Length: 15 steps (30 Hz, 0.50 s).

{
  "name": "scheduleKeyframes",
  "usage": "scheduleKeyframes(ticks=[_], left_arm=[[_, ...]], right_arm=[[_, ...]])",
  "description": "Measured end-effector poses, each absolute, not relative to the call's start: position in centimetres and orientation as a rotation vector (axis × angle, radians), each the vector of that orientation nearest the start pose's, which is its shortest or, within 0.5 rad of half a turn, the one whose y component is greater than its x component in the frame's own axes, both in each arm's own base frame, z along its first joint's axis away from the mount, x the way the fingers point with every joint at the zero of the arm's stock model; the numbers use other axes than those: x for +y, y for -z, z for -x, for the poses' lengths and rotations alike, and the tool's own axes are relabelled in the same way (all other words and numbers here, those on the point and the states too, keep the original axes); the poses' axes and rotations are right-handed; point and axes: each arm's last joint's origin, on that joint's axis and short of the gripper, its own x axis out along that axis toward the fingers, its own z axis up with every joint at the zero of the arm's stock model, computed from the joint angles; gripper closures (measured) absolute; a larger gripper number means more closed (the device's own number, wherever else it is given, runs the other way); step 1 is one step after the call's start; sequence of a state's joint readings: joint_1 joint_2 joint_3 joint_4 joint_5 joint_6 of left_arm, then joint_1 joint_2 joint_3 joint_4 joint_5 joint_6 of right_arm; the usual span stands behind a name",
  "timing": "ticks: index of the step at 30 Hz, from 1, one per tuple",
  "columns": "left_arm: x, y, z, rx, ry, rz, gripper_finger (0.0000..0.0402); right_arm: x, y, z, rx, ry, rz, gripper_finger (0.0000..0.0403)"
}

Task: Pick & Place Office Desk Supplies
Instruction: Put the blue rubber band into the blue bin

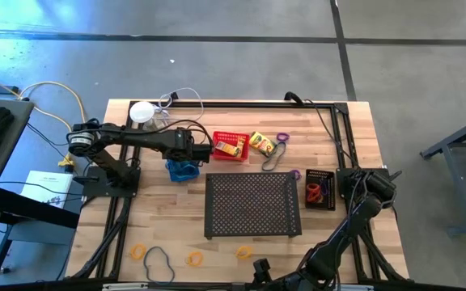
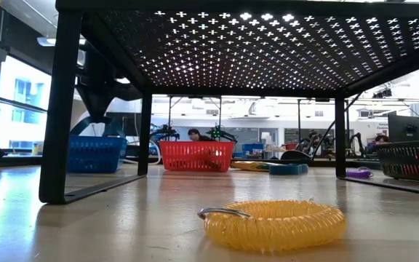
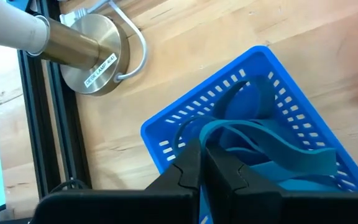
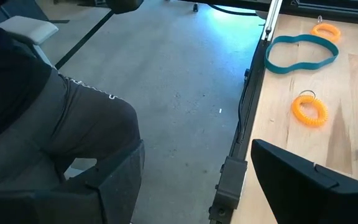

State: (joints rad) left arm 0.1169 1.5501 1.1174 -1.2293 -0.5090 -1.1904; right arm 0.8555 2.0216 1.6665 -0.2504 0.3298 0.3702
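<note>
The left end effector [image 3: 202, 167] is hovering over the blue basket [image 1: 182, 170] on the left of the counter [image 1: 160, 214], its fingers pinching a blue band [image 3: 272, 149] that is trailing into the basket. The right end effector [image 4: 194, 180] is waiting with fingers spread wide and empty past the near edge of the counter. The red basket [image 1: 230, 147] is sitting far of the black tray [image 1: 253, 204], the black basket [image 1: 320, 189] just right of it, and yellow coil loops [image 1: 194, 259] are lying along the near edge.
</note>
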Motion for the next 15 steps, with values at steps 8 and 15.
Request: scheduleKeyframes(ticks=[8,15], left_arm=[[4.3,-20.1,-24.6,1.110,-1.333,0.588,0.0400],[3.7,-19.7,-24.7,1.209,-1.248,0.810,0.0400]], right_arm=[[34.4,-25.8,-31.1,0.591,-0.404,-0.016,0.0119],[34.4,-25.8,-31.1,0.589,-0.404,-0.017,0.0119]])
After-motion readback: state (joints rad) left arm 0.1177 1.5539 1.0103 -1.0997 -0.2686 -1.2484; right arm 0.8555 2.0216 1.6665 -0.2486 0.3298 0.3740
